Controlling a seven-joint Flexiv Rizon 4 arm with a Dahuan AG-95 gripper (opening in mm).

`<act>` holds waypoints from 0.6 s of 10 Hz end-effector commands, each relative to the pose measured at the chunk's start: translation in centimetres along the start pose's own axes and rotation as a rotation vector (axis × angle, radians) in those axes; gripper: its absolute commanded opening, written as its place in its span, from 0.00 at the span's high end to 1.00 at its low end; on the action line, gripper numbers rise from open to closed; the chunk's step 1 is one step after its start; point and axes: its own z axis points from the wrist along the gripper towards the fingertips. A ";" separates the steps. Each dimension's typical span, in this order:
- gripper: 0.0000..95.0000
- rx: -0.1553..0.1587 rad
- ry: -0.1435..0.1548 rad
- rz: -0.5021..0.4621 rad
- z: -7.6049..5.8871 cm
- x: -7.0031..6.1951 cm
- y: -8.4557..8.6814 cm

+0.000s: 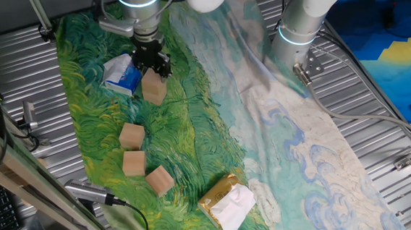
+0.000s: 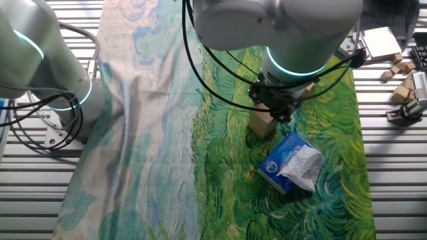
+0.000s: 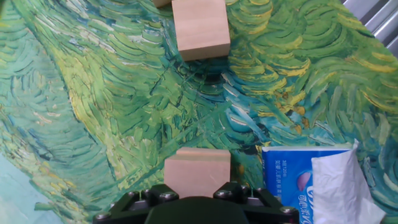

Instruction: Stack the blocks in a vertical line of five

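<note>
My gripper (image 1: 151, 66) is down over a tan wooden block (image 1: 154, 91) at the back of the green painted cloth and is shut on its upper part. The other fixed view shows the same block (image 2: 262, 125) below the gripper (image 2: 272, 109). In the hand view this block (image 3: 198, 169) fills the gap between the jaws. The wood under the fingers looks taller than one cube, so I cannot tell whether another block sits beneath it. Three loose blocks lie nearer the front (image 1: 131, 136), (image 1: 134, 163), (image 1: 159, 180). One loose block (image 3: 200, 28) lies ahead in the hand view.
A blue-and-white soft packet (image 1: 121, 74) lies right beside the held block, on its left. A yellow-gold packet with white tissue (image 1: 227, 200) sits at the cloth's front. A second arm's base (image 1: 299, 27) stands at the back. Ribbed metal table (image 1: 380, 113) surrounds the cloth.
</note>
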 end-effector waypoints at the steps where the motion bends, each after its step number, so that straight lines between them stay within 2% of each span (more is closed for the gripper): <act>1: 1.00 -0.007 -0.005 0.004 0.1 -0.1 0.0; 3: 1.00 -0.021 -0.016 0.009 0.0 -0.1 0.0; 6: 1.00 -0.025 -0.019 0.013 0.0 -0.1 0.0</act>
